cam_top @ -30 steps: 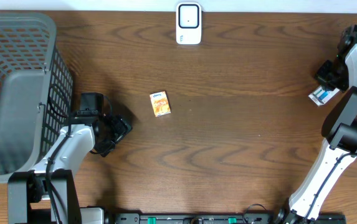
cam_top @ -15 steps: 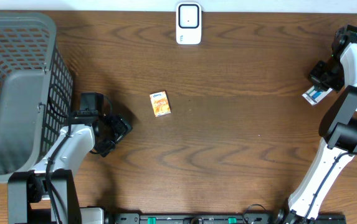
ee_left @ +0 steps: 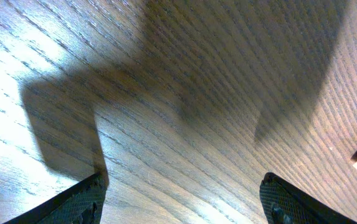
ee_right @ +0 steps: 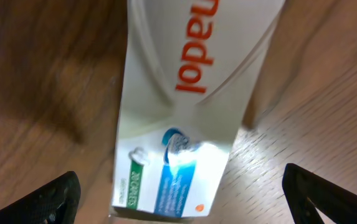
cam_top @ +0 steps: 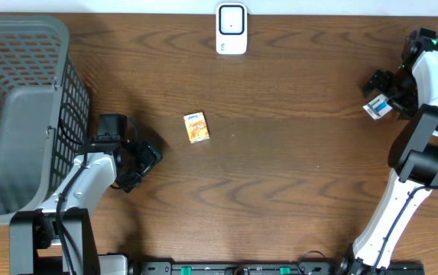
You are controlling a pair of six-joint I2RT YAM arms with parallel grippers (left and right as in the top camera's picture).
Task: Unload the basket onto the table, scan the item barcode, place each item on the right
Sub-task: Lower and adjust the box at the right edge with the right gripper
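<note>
Step in hand, as judged: grasping. The right tool hangs spread wide around the box, which lies ungripped on the tabletop at far right. The left tool is spread and empty. Next move: close on the box and present its barcode to the scanner.

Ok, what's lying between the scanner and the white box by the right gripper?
Nothing: in the overhead view the stretch of table between the scanner and the white box is bare wood. The orange box lies off that line.
</note>
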